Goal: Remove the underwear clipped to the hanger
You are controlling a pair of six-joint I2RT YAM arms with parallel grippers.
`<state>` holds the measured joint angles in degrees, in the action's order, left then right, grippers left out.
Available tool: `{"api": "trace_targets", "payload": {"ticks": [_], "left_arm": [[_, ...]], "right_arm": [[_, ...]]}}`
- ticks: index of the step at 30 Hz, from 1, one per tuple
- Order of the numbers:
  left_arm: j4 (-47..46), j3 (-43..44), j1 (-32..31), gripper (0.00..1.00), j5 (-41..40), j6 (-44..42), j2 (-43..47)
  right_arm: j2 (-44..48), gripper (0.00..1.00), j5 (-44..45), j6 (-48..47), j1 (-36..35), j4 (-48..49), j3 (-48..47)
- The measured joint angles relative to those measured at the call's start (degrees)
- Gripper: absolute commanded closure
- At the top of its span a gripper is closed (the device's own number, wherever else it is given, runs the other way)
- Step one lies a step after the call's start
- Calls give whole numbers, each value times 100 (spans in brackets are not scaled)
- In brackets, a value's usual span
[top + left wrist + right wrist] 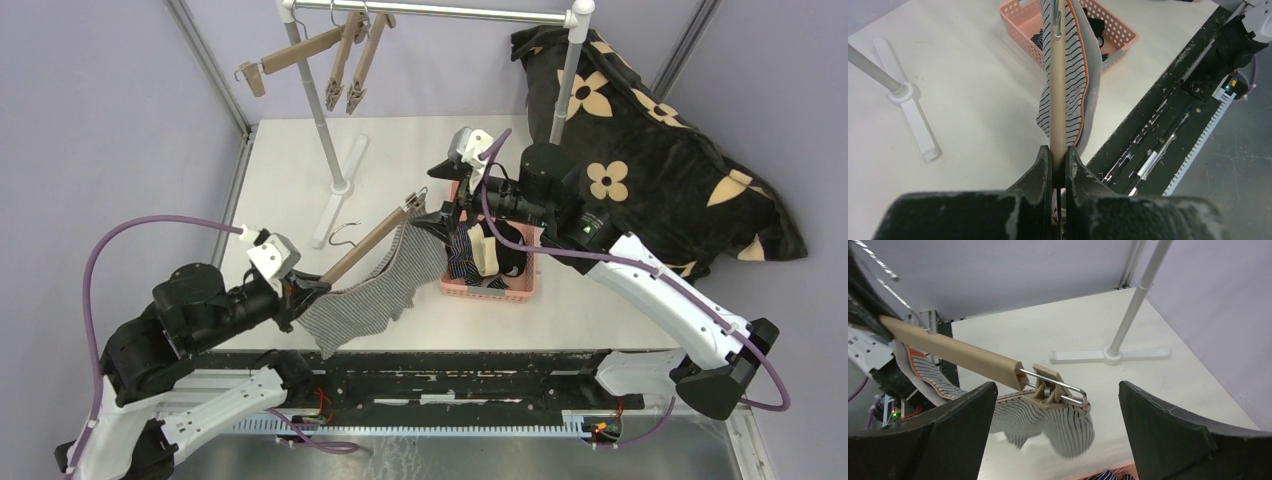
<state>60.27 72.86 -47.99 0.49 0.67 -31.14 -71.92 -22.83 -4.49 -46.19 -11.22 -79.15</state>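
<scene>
- Two claws over the desk (290, 180), w/ one hanger (365, 248) stretched btwn them, slanting from near-left up toward centre.
- Left claw (1058, 157): clamped tight on the near end of the hanger's wooden bar, fingers pinching it from both sides.
- Right claw (1055, 390): spread as wide as it goes, gripping nothing. The metal clip (1048, 392) at the hanger's far end sits btwn its fingers; neither finger touches it as far as I can see.
- Grey-and-white striped pair (375, 290): pinched in that far clip and draped below the bar. An orange-edged band shows in the left wrist view. Its lower edge hangs near the desk's front edge. Can't tell if a 2nd clip near the left claw grips it too.
- Pink basket (480, 292): just right of the hanger, under the right arm. Navy pair (462, 258) w/ thin light stripes and black pair (490, 250) w/ beige waistband lie inside, bunched together.
- Back of desk: white rack (318, 120) w/ three more wooden hangers (345, 60) on its rail.
- Back-right: big black flower-print cushion (650, 150), behind the right arm.
</scene>
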Motion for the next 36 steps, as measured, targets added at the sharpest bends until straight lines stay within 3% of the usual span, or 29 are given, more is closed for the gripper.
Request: {"api": "trace_targets", "payload": {"ticks": [15,23,32,36], "left_arm": [[52,81,-66,97,597,0,372],[2,74,-72,97,682,20,275],[-330,-116,-76,97,896,186,221],[-380,-122,-79,97,922,188,177]], "right_arm": [[-138,2,-2402,-616,553,-944,-365],[-186,9,-3051,-619,581,-977,-442],[-179,44,-3165,-479,581,-872,-442],[-177,74,-3169,-424,610,-804,-442]]}}
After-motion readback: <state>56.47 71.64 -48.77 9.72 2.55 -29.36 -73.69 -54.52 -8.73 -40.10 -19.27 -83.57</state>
